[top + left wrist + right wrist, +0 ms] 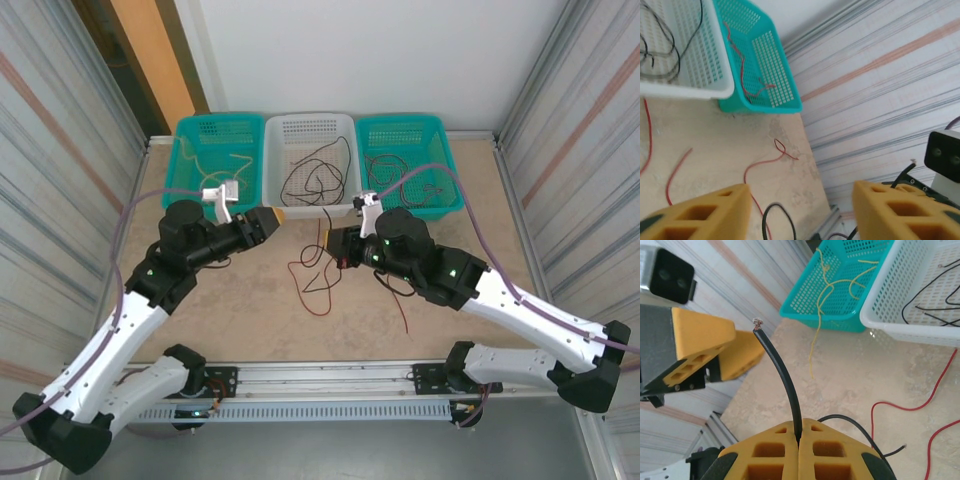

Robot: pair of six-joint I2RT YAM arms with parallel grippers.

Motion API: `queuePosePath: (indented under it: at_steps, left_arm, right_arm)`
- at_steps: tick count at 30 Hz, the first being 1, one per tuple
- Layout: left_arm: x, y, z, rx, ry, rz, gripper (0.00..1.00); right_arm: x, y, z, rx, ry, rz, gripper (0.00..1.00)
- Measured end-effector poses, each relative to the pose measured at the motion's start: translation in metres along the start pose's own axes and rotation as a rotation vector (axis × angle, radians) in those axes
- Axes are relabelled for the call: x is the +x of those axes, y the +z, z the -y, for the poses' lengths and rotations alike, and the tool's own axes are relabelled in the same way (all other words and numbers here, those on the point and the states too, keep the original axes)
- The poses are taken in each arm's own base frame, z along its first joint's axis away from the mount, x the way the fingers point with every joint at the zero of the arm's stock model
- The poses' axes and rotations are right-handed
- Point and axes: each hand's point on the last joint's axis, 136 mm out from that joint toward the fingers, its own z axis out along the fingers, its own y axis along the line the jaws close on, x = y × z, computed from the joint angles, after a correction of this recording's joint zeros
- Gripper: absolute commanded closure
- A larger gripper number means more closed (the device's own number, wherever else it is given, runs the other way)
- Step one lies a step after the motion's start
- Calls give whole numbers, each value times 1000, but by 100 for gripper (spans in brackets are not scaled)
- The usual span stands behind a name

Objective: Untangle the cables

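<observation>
Dead centre of the worktop point(230, 320), the black cable point(785, 385) is clamped tight in the right pincer point(799, 440). A short free stub pokes up toward 11 o'clock in the right wrist view, and the rest loops off around 3 o'clock near the loose red cables point(310, 285). I can't tell if it's crossed with them. The left pincer point(800, 190) hangs wide apart with nothing in it, just beside the stub at roughly 9 o'clock. My guess is this is a handover or a pull-apart. If so, I'd close the left one on the stub low down, near the other grip rather than at the bare tip where it could slip, then draw slowly so the reds don't get dragged along. Further out at 12 o'clock sits the white basket point(272, 160) with black wires in it. At 11 is a teal basket point(183, 150) with pale yellow cables point(813, 350), one strand seemingly trailing over the rim. Another teal basket point(452, 150) at 1 holds reds. The lilac hoses point(119, 280) by the arms look like a snag risk.
</observation>
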Motion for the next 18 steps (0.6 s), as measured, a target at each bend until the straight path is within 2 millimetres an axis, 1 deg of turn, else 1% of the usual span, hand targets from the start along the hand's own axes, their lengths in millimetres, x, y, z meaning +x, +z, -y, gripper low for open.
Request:
queuePosePath:
  at_steps: [3, 6, 8, 10, 13, 15, 17, 18]
  left_arm:
    - [16, 9, -13, -19, -35, -57, 36]
    - [38, 20, -25, -39, -75, -129, 36]
    - [53, 28, -28, -39, -98, -177, 38]
    - [64, 36, -28, -32, -116, -212, 42]
    - [71, 47, -29, -28, -141, -241, 58]
    - [70, 51, -31, -26, -150, -237, 70]
    - [67, 53, -30, -21, -156, -226, 85]
    - [65, 53, -28, -14, -155, -217, 91]
  right_arm:
    - [-5, -2, -2, 2, -2, 15, 100]
    - [-10, -4, -4, -2, -1, 27, 100]
    - [-11, -4, -5, -2, -1, 31, 100]
    - [-11, -4, -5, -2, -6, 31, 100]
    - [-11, -4, -5, -3, -8, 32, 100]
    - [-11, -4, -5, -3, -8, 32, 100]
    - [-11, -4, -5, -4, -8, 32, 100]
    - [-12, -5, -5, -5, -7, 34, 100]
